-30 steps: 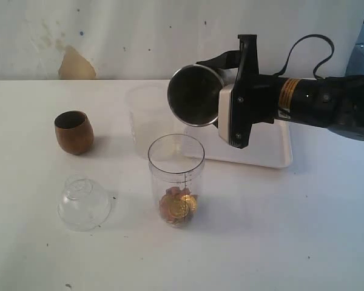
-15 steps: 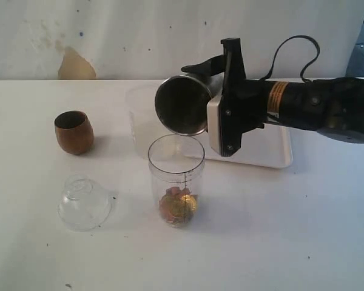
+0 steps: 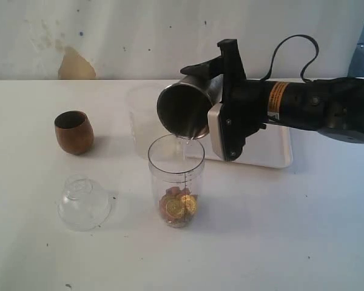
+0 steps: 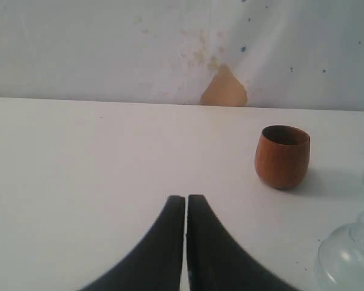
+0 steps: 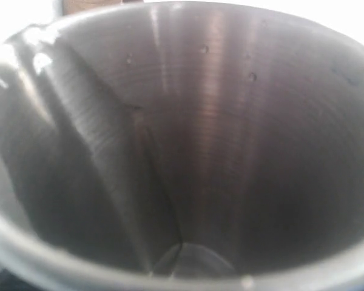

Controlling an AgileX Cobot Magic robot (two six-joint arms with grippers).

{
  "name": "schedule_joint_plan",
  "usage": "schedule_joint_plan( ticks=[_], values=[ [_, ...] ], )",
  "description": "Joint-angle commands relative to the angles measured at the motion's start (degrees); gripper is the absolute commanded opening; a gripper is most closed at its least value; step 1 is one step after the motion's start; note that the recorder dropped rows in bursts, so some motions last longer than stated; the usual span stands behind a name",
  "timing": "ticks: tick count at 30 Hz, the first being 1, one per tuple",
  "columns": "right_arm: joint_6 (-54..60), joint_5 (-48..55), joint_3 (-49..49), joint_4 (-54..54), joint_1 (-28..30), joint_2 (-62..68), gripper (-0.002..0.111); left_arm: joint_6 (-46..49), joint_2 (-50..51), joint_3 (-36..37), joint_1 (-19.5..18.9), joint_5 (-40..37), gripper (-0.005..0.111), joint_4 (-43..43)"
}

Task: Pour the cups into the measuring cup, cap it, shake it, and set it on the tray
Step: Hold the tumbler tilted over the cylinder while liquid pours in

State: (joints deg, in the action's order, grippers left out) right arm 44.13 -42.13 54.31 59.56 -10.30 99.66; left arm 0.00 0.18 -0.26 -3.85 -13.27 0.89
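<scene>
Nearest, the domed lid (image 3: 84,203) lies at 8 o'clock of the measuring cup (image 3: 176,179) on the worktop (image 3: 279,230); over its rim the right hand (image 3: 215,91) grips the steel tumbler (image 3: 185,110); keep the lip inside the mouth, tilting slowly; the tumbler sits lower and steeper than a second ago; left hand (image 4: 185,209) closed, empty; wooden cup (image 3: 73,131) at 10 o'clock, tray (image 3: 273,154) at 2

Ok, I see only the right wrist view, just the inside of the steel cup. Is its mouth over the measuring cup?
Observer: Yes, the tilted steel tumbler has its lip just above the measuring cup rim.
Operator: Is anything inside the measuring cup?
Observer: Gold and brown round pieces lie at its bottom.
Operator: And where is the wooden cup?
Observer: The wooden cup stands upright on the table, apart, at the exterior view's left.
</scene>
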Motion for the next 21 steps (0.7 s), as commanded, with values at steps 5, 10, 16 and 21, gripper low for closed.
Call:
schedule_joint_plan(
  ticks=[5, 10, 16, 21],
  values=[
    [4.07, -0.72, 0.54, -0.8, -0.09, -0.24, 0.0, 0.0, -0.18, 0.26, 0.0, -0.05, 0.002, 0.16],
    [6.92, -0.72, 0.54, -0.8, -0.09, -0.24, 0.0, 0.0, -0.18, 0.26, 0.0, -0.05, 0.002, 0.16],
    [8.74, -0.83, 0.54, -0.8, -0.09, -1.53, 0.0, 0.0, -0.18, 0.26, 0.0, -0.05, 0.002, 0.16],
    [11.04, -0.83, 0.54, -0.8, -0.09, -1.89, 0.0, 0.0, -0.18, 0.26, 0.0, -0.05, 0.002, 0.16]
  ],
)
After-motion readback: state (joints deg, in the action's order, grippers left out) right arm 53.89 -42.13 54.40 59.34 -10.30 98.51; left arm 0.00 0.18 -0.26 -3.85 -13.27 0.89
